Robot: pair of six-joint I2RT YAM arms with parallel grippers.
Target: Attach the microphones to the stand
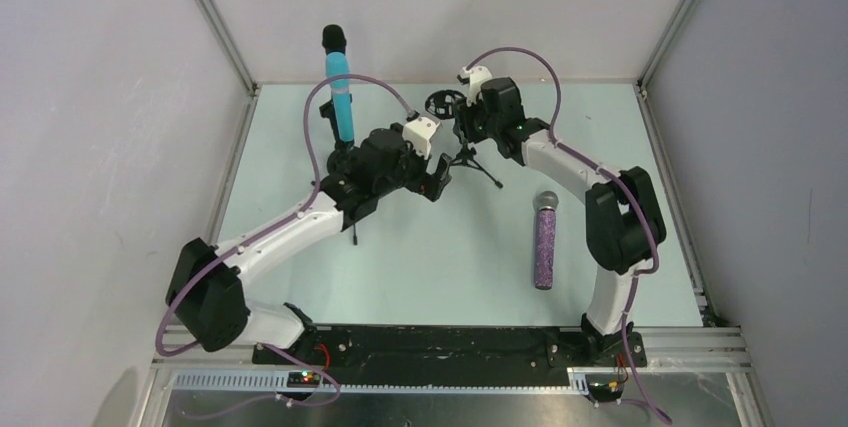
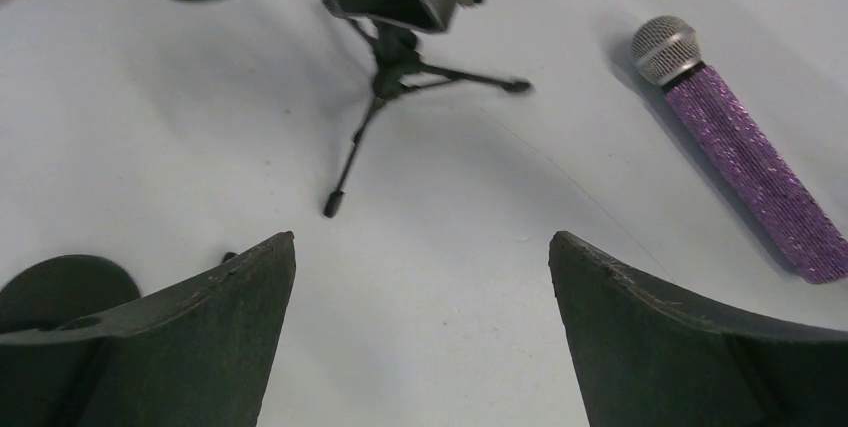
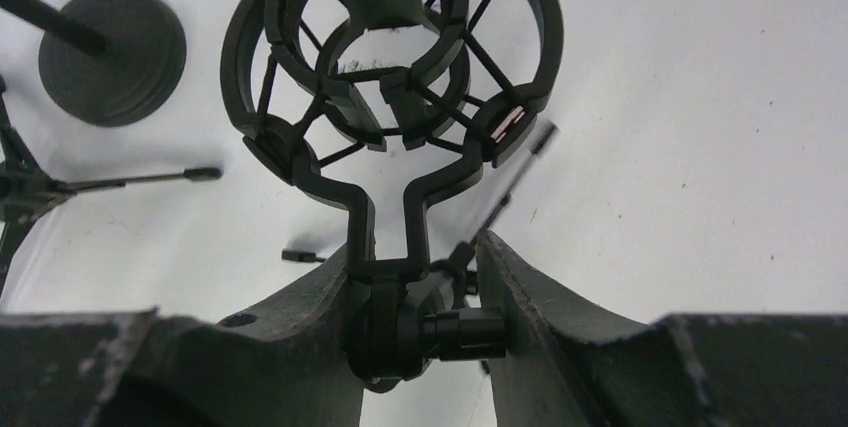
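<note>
the left tool [image 2: 421, 277] is held spread wide above the pale surface [image 1: 430, 267], and only bare surface is seen between its dark fingers [image 2: 200, 327]. the right tool [image 3: 415, 292] is closed narrowly on the swivel joint of the small black tripod stand [image 1: 472, 154], just under the black ring-shaped shock mount [image 3: 390, 67] that is carried at the stand's top. the glittery purple stick microphone with a silver mesh head [image 1: 545, 239] is laid flat on the surface to the right of the tripod, well apart from both tools, with its mesh head turned toward the far side. the cyan-blue stick microphone with a black head [image 1: 340, 97] is seen upright at the far left, behind the left arm (its lower end is hidden by that arm, so what carries it cannot be told). a black round disc base [image 3: 112, 52] with a thin rod rising from it is seen on the surface near the tripod's legs.
</note>
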